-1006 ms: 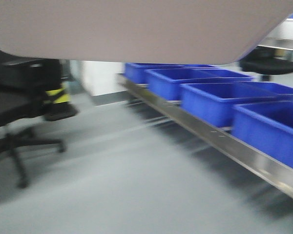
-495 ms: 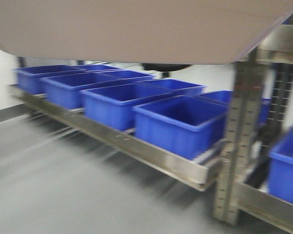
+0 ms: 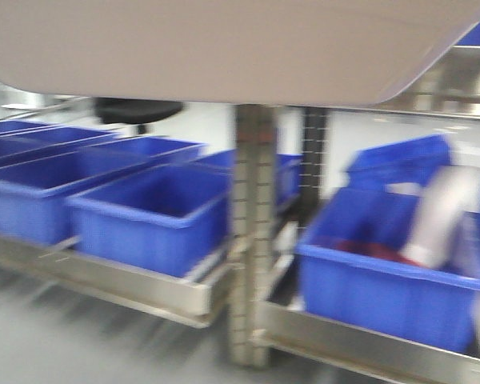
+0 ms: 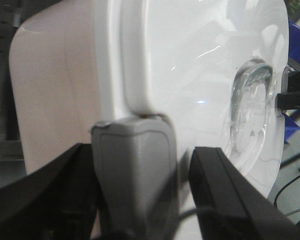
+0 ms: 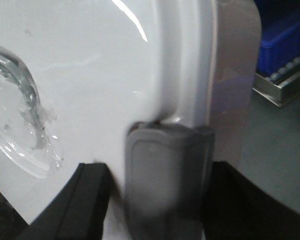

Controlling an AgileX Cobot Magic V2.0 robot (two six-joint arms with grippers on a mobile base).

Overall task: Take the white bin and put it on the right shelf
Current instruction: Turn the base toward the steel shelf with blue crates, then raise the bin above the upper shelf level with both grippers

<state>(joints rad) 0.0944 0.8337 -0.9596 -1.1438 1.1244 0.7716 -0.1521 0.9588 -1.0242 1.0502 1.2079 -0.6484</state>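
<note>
Left wrist-mounted: left gripper [image 4: 140, 172] clamped on white bin [image 4: 190, 75] edge.
Right wrist-mounted: right gripper [image 5: 162, 175] likewise clamped.
Front: bin aloft above upright [image 3: 252, 240]; upright now central, previously rightward; right shelf [image 3: 360, 352] entering beside it.
Judgement: carry nearing shelf; placement pending.

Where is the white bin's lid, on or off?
On. The glossy lid covers the white bin, and a grey clip sits against the lid's rim in both wrist views.
</note>
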